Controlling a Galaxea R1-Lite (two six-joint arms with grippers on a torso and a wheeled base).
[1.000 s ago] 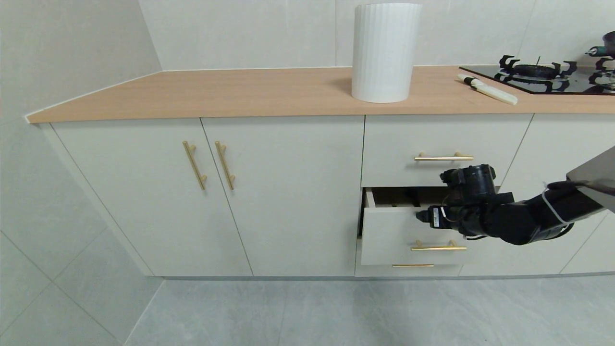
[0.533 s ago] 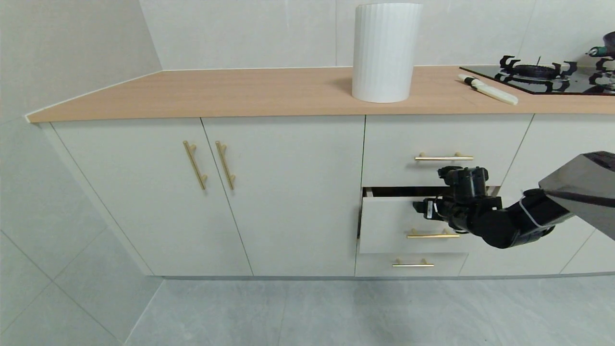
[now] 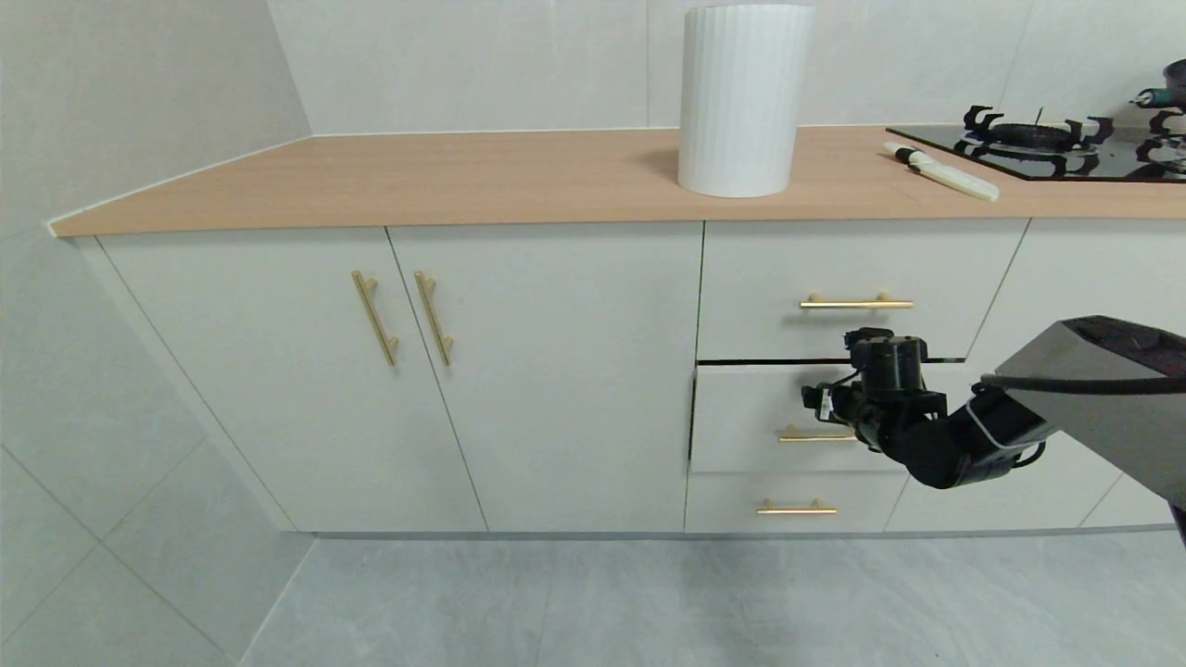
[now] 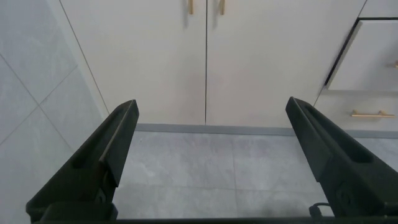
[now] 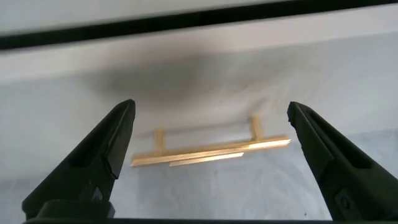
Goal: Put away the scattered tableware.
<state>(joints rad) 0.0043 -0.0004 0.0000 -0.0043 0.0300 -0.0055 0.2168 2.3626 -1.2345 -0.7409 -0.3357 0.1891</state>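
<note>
The middle drawer (image 3: 750,417) of the pale cabinet stands almost closed, with a thin dark gap above its front. My right gripper (image 3: 827,408) is pressed up against that front, just above the gold handle (image 3: 815,437). In the right wrist view the gripper (image 5: 210,109) is open, its fingers (image 5: 99,155) spread wide either side of the handle (image 5: 211,152) and holding nothing. A white knife (image 3: 940,172) lies on the wooden counter (image 3: 417,176) beside the hob. My left gripper (image 4: 211,106) hangs open above the floor, facing the cabinet doors.
A tall white ribbed cylinder (image 3: 741,100) stands on the counter above the drawers. A black gas hob (image 3: 1047,144) is at the far right. Closed drawers sit above (image 3: 852,278) and below (image 3: 797,505) the middle one. Grey tiled floor (image 3: 556,602) lies open in front.
The middle drawer has slid from well open to almost closed. My right arm has moved toward the cabinet with its gripper against the drawer front.
</note>
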